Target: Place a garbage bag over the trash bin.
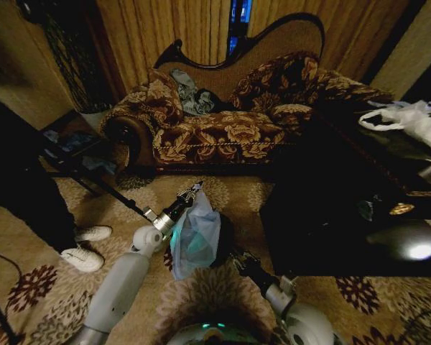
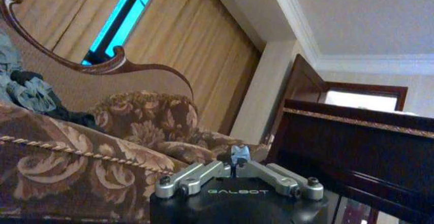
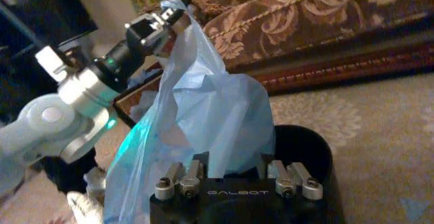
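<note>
The pale blue garbage bag (image 1: 194, 237) hangs by its top edge from my left gripper (image 1: 195, 189), which is shut on the film; a scrap of blue pokes out between its closed fingers (image 2: 237, 155). In the right wrist view the left gripper (image 3: 169, 14) holds the garbage bag (image 3: 210, 107) up above the floor. The round black trash bin (image 3: 305, 145) stands on the carpet just behind the bag, partly hidden by it (image 1: 226, 241). My right gripper (image 3: 232, 159) is open near the bag's lower part, with nothing between its fingers, low beside the bin (image 1: 235, 259).
A floral sofa (image 1: 223, 129) with a grey-blue cloth (image 1: 190, 93) stands behind. A dark table (image 1: 345, 208) carrying a white plastic bag (image 1: 416, 118) is close on the right. A person's white shoes (image 1: 86, 248) and a black stand (image 1: 100, 183) are at the left.
</note>
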{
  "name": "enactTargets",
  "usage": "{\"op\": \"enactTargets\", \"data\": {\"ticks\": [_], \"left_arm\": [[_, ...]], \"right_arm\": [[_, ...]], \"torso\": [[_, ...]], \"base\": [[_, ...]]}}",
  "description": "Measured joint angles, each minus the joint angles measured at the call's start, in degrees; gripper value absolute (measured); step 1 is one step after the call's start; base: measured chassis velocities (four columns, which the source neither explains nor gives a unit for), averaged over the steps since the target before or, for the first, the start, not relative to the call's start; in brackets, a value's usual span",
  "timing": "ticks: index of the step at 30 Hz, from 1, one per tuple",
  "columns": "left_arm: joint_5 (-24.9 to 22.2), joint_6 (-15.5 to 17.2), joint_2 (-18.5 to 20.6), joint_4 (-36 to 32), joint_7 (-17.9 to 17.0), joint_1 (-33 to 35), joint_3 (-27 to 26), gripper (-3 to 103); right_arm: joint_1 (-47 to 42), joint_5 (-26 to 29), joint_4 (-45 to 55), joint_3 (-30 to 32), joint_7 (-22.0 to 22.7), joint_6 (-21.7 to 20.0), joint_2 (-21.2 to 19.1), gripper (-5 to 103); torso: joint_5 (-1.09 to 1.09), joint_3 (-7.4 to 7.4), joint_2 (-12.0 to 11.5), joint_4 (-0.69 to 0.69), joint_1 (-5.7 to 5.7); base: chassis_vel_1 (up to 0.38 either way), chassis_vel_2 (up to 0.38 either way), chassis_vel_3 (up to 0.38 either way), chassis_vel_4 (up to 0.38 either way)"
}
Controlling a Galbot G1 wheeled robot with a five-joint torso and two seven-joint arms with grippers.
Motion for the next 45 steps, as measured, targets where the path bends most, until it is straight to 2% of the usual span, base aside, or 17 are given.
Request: {"op": "enactTargets", "data": {"ticks": [1, 4, 5, 8, 12, 18, 20, 28, 29, 32, 35, 36, 38, 39, 42, 44, 45], "left_arm": [[0.2, 0.0, -0.3, -0.1, -0.2, 0.0, 0.1, 0], [0.8, 0.1, -1.3, -0.4, -0.8, 0.3, 0.2, 0], [0.8, 0.1, -1.3, -0.4, -0.8, 0.3, 0.2, 0], [1.0, 0.1, -1.6, -0.4, -1.0, 0.5, 0.2, 0], [1.0, 0.1, -1.7, -0.1, -1.0, 0.5, 0.2, 0], [1.0, 0.1, -1.8, 0.0, -1.0, 0.4, 0.1, 0], [1.2, 0.0, -2.0, 0.1, -0.9, 0.4, 0.1, 0], [1.2, -0.2, -2.1, 0.0, -0.6, 0.9, -0.2, 0], [1.2, -0.2, -2.1, 0.0, -0.6, 0.9, -0.2, 0], [1.2, -0.2, -2.1, 0.0, -0.6, 0.8, -0.3, 0], [1.2, -0.2, -2.2, 0.0, -0.6, 0.7, -0.3, 0], [1.2, -0.2, -2.2, 0.0, -0.6, 0.7, -0.3, 0], [1.2, -0.2, -2.4, 0.0, -0.7, 0.7, -0.4, 0], [1.2, -0.2, -2.4, 0.0, -0.7, 0.7, -0.4, 0], [1.3, -0.2, -2.5, -0.1, -0.7, 0.9, -0.4, 0], [1.3, -0.2, -2.5, -0.2, -0.7, 1.0, -0.4, 0], [1.4, -0.2, -2.5, -0.3, -0.7, 1.1, -0.4, 0]], "right_arm": [[0.6, 0.4, -0.4, -0.7, 0.7, -0.1, 0.4, 46], [3.0, 1.2, -2.5, -2.5, 2.8, -0.1, 1.6, 62], [3.0, 1.2, -2.5, -2.5, 2.8, -0.1, 1.6, 62], [4.4, 2.7, -3.4, -3.7, 4.7, -0.8, 2.4, 79], [4.8, 4.6, -3.6, -5.2, 6.7, -1.7, 3.1, 94], [5.8, 8.8, -3.6, -7.4, 10.9, -2.4, 4.4, 100], [7.3, 12.2, -3.7, -8.4, 15.0, -2.8, 5.6, 100], [8.8, 12.7, -5.2, -9.7, 17.0, -2.9, 7.1, 100], [8.8, 12.6, -5.3, -9.8, 17.0, -2.9, 7.3, 103], [9.0, 12.5, -5.7, -10.2, 17.0, -2.8, 7.8, 101], [9.4, 12.5, -6.4, -10.9, 16.9, -2.6, 8.4, 86], [9.4, 12.5, -6.4, -10.9, 16.9, -2.6, 8.4, 86], [9.6, 12.4, -6.9, -11.3, 16.8, -2.6, 8.7, 76], [9.6, 12.4, -6.9, -11.3, 16.8, -2.6, 8.7, 76], [9.8, 11.6, -7.6, -11.2, 16.3, -2.1, 8.8, 59], [9.9, 11.4, -7.6, -11.0, 16.2, -1.9, 8.7, 59], [10.0, 11.3, -7.6, -10.8, 16.1, -1.8, 8.6, 48]], "torso": [[0.00, 0.00, 0.0, 0.00, 0.00], [0.00, 0.00, 0.0, 0.00, 0.00], [0.00, 0.00, 0.0, 0.00, 0.00], [0.00, 0.00, 0.0, 0.00, 0.00], [0.00, 0.00, 0.0, 0.00, 0.00], [0.00, 0.00, 0.0, 0.00, 0.00], [-0.01, 0.00, 0.0, 0.00, 0.00], [-0.01, 0.00, 0.0, 0.00, 0.00], [-0.01, 0.00, 0.0, 0.00, 0.00], [0.00, 0.00, 0.0, 0.00, 0.00], [0.00, 0.00, 0.0, 0.00, 0.00], [0.00, 0.00, 0.0, 0.00, 0.00], [0.00, 0.00, 0.0, 0.00, 0.00], [0.00, 0.00, 0.0, 0.00, 0.00], [0.00, 0.00, 0.0, 0.00, 0.00], [0.00, 0.00, 0.0, 0.00, 0.00], [0.00, 0.00, 0.0, 0.00, 0.00]], "base": [[0.000, 0.000, 0.000, 0.000], [0.000, 0.000, 0.000, 0.000], [0.000, 0.000, 0.000, 0.000], [0.000, 0.000, 0.000, 0.000], [0.000, 0.000, 0.000, 0.000], [0.000, 0.000, 0.000, 0.000], [0.000, 0.000, 0.000, 0.000], [0.000, 0.000, 0.000, 0.000], [0.000, 0.000, 0.000, 0.000], [0.000, 0.000, 0.000, 0.000], [0.000, 0.000, 0.000, 0.000], [0.000, 0.000, 0.000, 0.000], [0.000, 0.000, 0.000, 0.000], [0.000, 0.000, 0.000, 0.000], [0.000, 0.000, 0.000, 0.000], [0.000, 0.000, 0.000, 0.000], [0.000, 0.000, 0.000, 0.000]]}}
